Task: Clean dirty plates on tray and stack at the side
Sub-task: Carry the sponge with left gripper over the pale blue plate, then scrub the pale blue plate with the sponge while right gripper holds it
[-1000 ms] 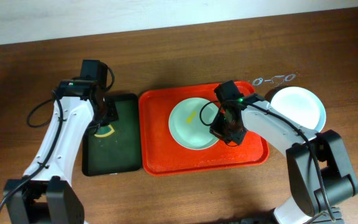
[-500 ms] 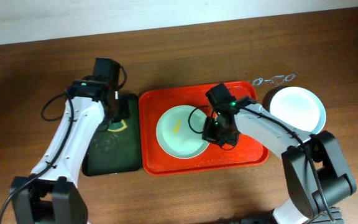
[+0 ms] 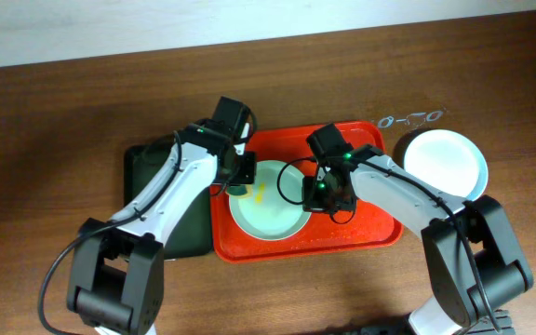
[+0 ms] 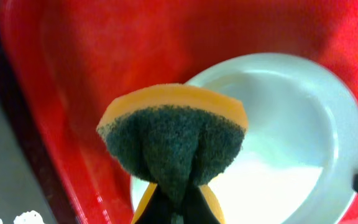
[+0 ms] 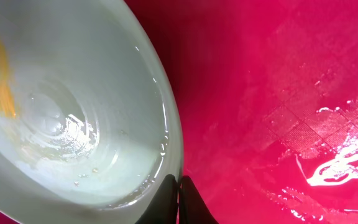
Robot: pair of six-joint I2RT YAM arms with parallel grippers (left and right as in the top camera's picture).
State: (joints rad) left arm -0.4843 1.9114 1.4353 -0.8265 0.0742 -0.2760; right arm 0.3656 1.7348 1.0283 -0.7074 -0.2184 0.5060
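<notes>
right gripper [image 5: 179, 202] pinching mint plate [image 5: 73, 106] by right rim (yellow smear [image 5: 2, 81] inside); left gripper [image 4: 178, 210] clamping sponge [image 4: 173, 140] over left rim.

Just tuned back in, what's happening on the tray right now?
The left claw holds a sponge over the mint plate on the red tray. The right claw pinches that plate's rim. The yellow smear is not yet wiped. A white plate sits beside the tray.

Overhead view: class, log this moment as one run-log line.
left tool: shut on sponge, over mint plate edge | right tool: shut on mint plate rim | yellow smear: not yet wiped | white plate: beside tray
</notes>
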